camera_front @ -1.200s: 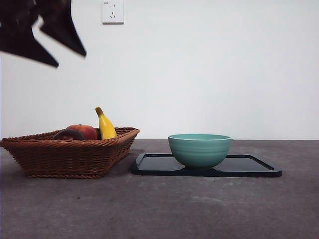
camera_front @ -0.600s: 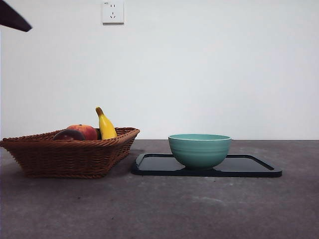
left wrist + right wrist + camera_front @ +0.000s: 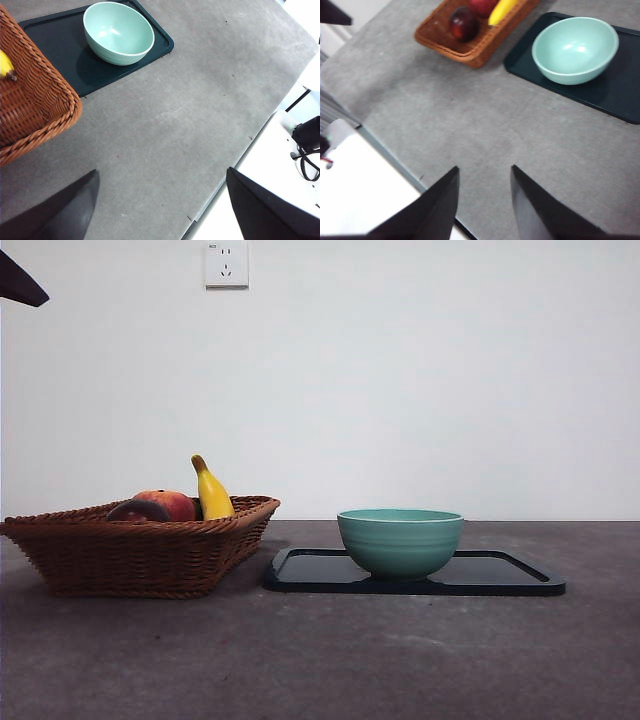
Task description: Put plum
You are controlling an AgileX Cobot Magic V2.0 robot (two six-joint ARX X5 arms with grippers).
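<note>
Three fruits are seen in the wicker basket at the lower left of the front view: the plum, dark maroon, lies at the near side, touching a red-orange fruit just behind it, and a yellow banana stands tilted to their right. In the right wrist view the plum is seen lying in the basket, untouched. A teal bowl is set on a black tray right of centre, just beside the basket. The left gripper is held spread wide over bare table near its edge, nothing between its jaws. The right gripper is likewise parted and empty, well apart from the basket. A black tip is visible at the upper left corner.
</note>
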